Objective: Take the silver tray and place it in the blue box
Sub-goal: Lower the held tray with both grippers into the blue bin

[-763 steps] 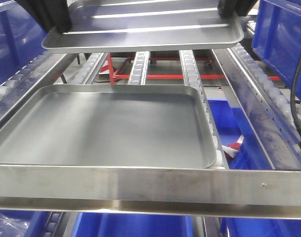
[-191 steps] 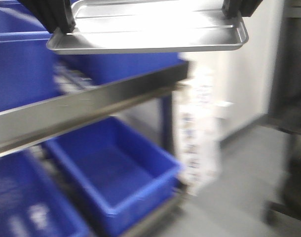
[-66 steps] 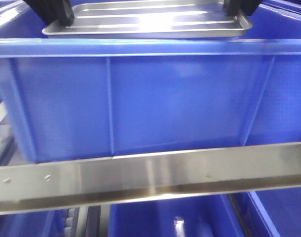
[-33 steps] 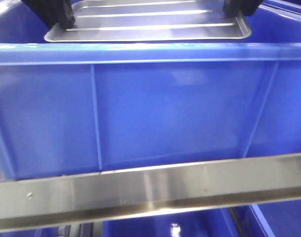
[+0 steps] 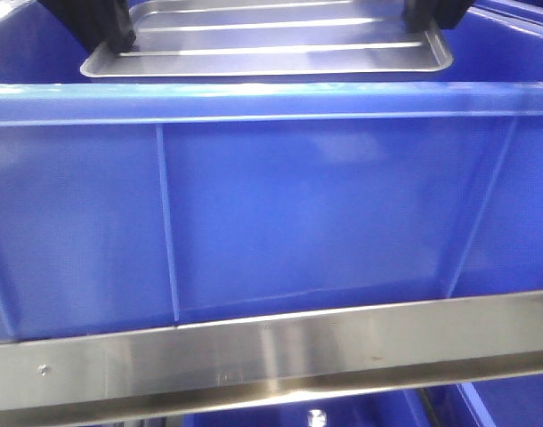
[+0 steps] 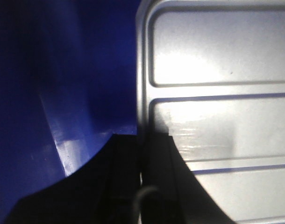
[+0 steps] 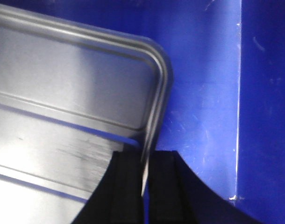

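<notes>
The silver tray (image 5: 271, 44) hangs level just behind the blue box's near rim (image 5: 271, 100), over the box's inside. My left gripper (image 5: 107, 36) is shut on the tray's left rim; my right gripper (image 5: 427, 18) is shut on its right rim. From the left wrist, the black fingers (image 6: 156, 177) pinch the rim of the ridged tray (image 6: 217, 93), with the box's blue wall (image 6: 63, 93) to the left. In the right wrist view, the fingers (image 7: 128, 186) clamp the tray (image 7: 63, 93) near its rounded corner, blue box wall (image 7: 208, 93) close beside it.
A steel rack rail (image 5: 271, 360) crosses the front view below the box. Another blue bin (image 5: 512, 400) shows under the rail at the lower right. The box's walls stand near both grippers.
The view has drawn closer to the box and the rail has dropped in the frame. The tray stays held by both grippers, now slightly lower behind the rim.
</notes>
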Robot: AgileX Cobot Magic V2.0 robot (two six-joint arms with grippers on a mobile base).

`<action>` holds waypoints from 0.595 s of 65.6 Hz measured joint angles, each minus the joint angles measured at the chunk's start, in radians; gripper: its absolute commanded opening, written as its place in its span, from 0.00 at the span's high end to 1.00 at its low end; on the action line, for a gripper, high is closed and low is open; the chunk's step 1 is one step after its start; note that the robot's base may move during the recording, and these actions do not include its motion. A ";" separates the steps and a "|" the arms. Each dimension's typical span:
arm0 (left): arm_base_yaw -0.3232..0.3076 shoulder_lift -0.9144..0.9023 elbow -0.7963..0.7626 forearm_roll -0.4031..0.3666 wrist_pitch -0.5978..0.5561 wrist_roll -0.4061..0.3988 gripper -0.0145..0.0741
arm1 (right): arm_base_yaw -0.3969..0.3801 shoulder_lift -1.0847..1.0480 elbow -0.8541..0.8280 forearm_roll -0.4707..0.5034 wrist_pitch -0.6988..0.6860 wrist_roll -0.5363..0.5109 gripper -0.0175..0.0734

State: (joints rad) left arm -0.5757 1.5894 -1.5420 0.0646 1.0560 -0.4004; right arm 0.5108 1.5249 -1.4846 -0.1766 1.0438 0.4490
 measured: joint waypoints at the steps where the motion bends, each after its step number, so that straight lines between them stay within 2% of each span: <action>1: 0.000 0.000 0.000 0.000 0.000 0.000 0.95 | 0.000 0.000 0.000 0.000 0.000 0.000 0.74; 39: 0.000 0.000 0.000 0.000 0.000 0.000 0.95 | 0.000 0.000 0.000 0.000 0.000 -0.001 0.74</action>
State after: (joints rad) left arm -0.5757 1.5894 -1.5420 0.0646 1.0560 -0.4004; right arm 0.5108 1.5249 -1.4846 -0.1766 1.0438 0.4476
